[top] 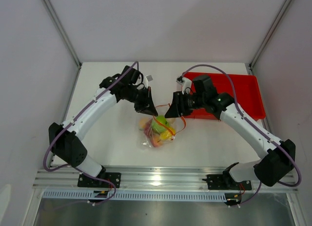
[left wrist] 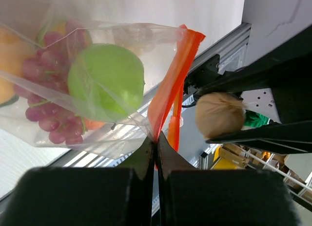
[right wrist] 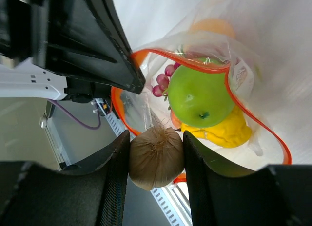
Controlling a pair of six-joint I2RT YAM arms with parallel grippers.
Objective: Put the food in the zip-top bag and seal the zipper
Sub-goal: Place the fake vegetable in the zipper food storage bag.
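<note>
Right wrist: onion (right wrist: 156, 160) within end effector (right wrist: 155, 138)

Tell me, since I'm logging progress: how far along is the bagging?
Done: the green apple, grapes and a yellow fruit already sit inside the zip-top bag. In hand: the left gripper pinches the zipper, holding the mouth open, while the right gripper holds the onion at the opening. Left: drop the onion in and seal the zipper.

Red tray (top: 246, 87) on a white table (top: 209, 148), pale walls (top: 161, 26) around.
The tray lies flat in the upper right of the overhead view, near the table's right edge; a metal rail (top: 161, 176) runs across the bottom.
</note>
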